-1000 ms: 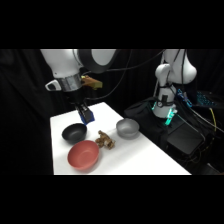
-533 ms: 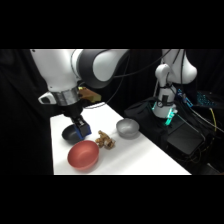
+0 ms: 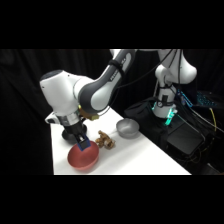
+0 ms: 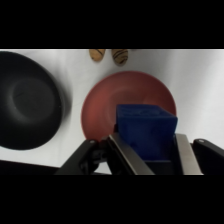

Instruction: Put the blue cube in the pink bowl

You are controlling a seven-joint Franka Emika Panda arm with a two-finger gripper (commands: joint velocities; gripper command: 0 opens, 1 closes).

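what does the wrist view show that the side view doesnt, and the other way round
Only the wrist view shows the black bowl clear of the arm. Only the side view shows the grey bowl, the arm's body and its base at upper right. Both show the cube held over the pink bowl and the tan-brown lumpy object just beyond the bowl.
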